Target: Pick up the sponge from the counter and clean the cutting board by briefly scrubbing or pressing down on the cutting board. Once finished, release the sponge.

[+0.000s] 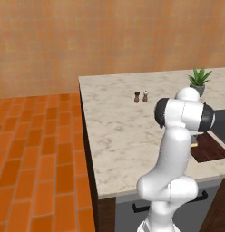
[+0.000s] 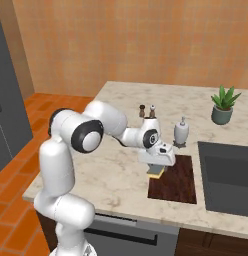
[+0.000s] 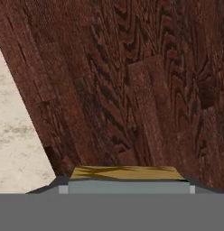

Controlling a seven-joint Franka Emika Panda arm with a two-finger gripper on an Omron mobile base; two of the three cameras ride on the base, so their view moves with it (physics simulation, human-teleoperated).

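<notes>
The robot's hand [image 2: 157,169] grips the yellow sponge [image 2: 156,173] and holds it low over the near left corner of the dark wooden cutting board [image 2: 177,182] on the marble counter [image 2: 116,175]; whether sponge and board touch cannot be told. In the hand view, the sponge [image 3: 126,172] sits against the board's grain [image 3: 132,81]. A white bottle [image 2: 181,131], two shakers [image 1: 140,96] and a potted plant [image 2: 223,105] stand beyond.

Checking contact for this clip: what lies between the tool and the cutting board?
The sponge, yellow, sits under the tool and over the left edge of the cutting board in the right base view. The hand view shows its yellow edge against the wood grain.
</notes>
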